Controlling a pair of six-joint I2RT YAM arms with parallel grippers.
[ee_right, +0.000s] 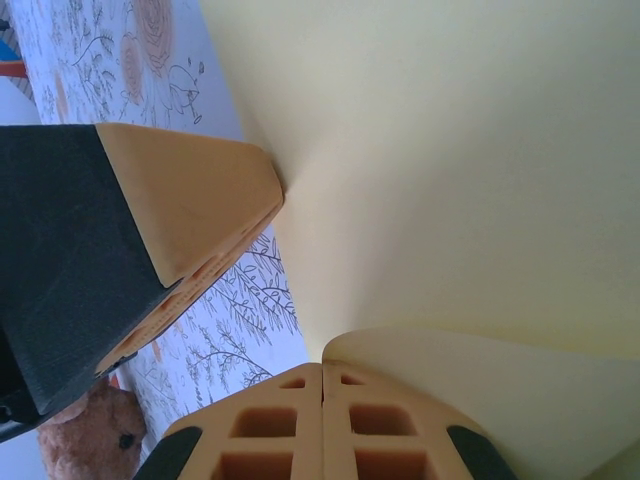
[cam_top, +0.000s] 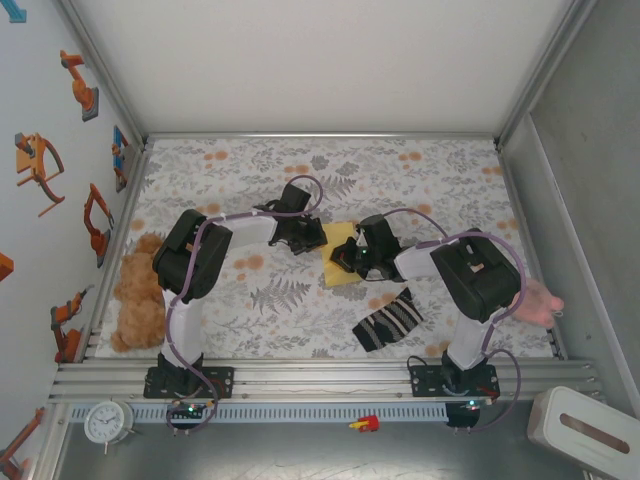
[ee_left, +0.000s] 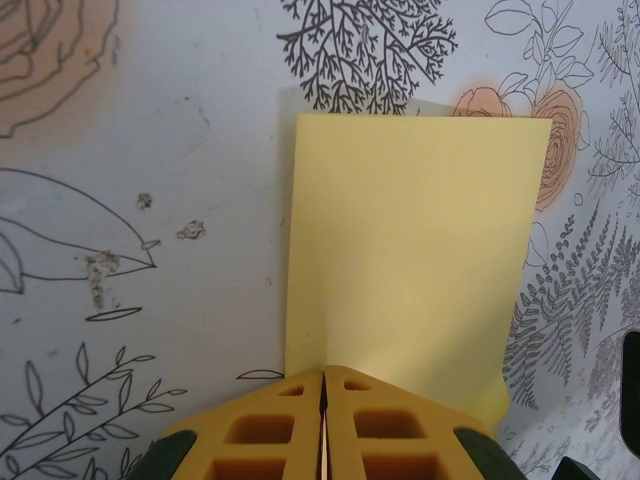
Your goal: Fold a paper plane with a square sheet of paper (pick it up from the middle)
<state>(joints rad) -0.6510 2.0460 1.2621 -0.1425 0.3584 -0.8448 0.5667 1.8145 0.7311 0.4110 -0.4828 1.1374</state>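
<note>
The square sheet of paper [cam_top: 341,236] is pale yellow and sits mid-table between both grippers. From the left wrist it looks like an upright rectangle [ee_left: 415,240], seemingly folded over, with a lower layer peeking out at its edges. My left gripper [cam_top: 317,240] [ee_left: 325,370] is open just a crack. My right gripper [cam_top: 346,262] [ee_right: 322,365] is shut; the paper [ee_right: 450,170] curls up out of its tips. The left gripper's finger [ee_right: 190,200] touches the sheet from the left.
A black-and-white striped sock [cam_top: 390,320] lies just near-right of the paper. A brown teddy bear [cam_top: 138,295] rests at the left edge and a pink object [cam_top: 541,300] at the right edge. The floral cloth [cam_top: 420,180] covers the table.
</note>
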